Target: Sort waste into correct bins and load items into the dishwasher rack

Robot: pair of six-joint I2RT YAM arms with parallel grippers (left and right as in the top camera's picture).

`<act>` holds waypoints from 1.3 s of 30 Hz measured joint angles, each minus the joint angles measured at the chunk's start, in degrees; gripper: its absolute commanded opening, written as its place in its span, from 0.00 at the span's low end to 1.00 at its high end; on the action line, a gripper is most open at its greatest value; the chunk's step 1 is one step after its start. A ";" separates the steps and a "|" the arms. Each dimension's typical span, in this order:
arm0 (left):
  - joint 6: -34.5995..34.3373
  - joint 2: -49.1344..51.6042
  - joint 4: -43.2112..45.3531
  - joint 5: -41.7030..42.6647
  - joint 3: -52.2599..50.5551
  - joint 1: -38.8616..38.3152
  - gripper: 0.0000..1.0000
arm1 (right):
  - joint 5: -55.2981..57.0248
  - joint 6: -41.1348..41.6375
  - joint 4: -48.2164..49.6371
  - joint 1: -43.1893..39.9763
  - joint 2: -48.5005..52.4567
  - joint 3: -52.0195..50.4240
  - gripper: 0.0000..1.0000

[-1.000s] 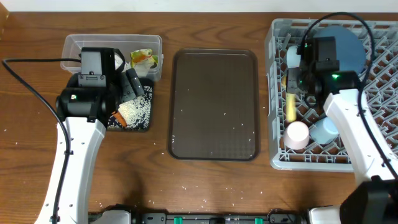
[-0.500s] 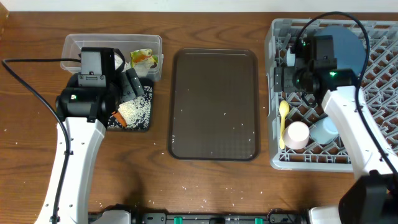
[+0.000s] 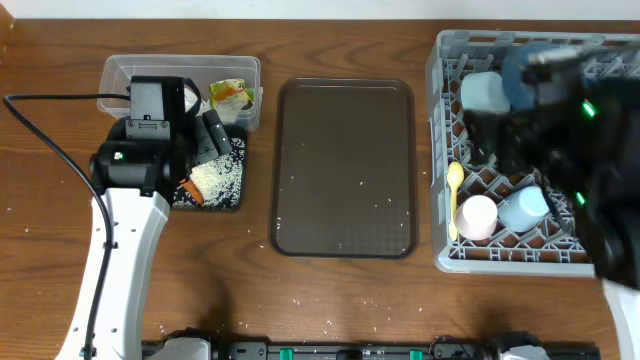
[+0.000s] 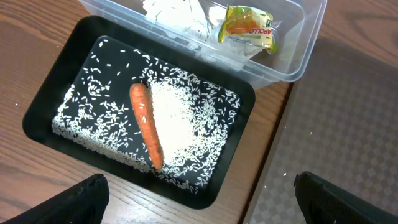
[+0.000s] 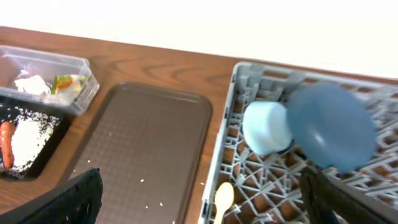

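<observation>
The grey dishwasher rack (image 3: 440, 200) holds the dark-blue plate (image 5: 331, 124), the pale blue bowl (image 3: 484, 92), a pink cup (image 3: 477, 217), a blue cup (image 3: 523, 208) and the pale yellow spoon (image 3: 455, 195) by its left wall. My right gripper (image 5: 208, 202) hangs open high above the rack's left edge, holding nothing; its arm is a blur in the overhead view. The black tray (image 4: 43, 112) holds a carrot (image 4: 146, 124) and rice (image 4: 180, 118). The clear tub (image 4: 292, 62) holds napkins (image 4: 174, 11) and a wrapper (image 4: 249, 25). My left gripper (image 4: 202, 205) is open above the tray's corner.
A dark brown serving tray (image 3: 345, 165) with a few rice grains lies between the bins and the rack. Loose grains dot the wooden table near its front edge (image 3: 300, 300). The rack reaches the table's right side.
My right gripper opened and let the spoon go; it now lies in the rack. The right arm has since lifted up and away. The left arm has not moved.
</observation>
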 measured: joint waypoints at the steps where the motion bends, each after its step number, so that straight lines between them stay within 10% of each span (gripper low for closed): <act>1: 0.00 0.00 0.07 0.00 0.00 0.00 0.98 | 1.16 0.04 -1.31 0.00 -1.36 0.00 0.99; 14: 0.00 0.00 0.02 0.00 0.00 0.00 0.98 | 19.96 3.15 -0.72 -1.25 -24.76 -6.86 0.99; 29: 0.00 0.00 0.00 -0.20 -0.13 0.00 0.98 | 12.11 3.98 51.58 -5.88 -47.43 -70.18 0.99; 39: 0.00 0.00 0.00 -0.17 -0.13 0.00 0.98 | 7.54 4.46 53.62 -5.88 -61.33 -87.65 0.99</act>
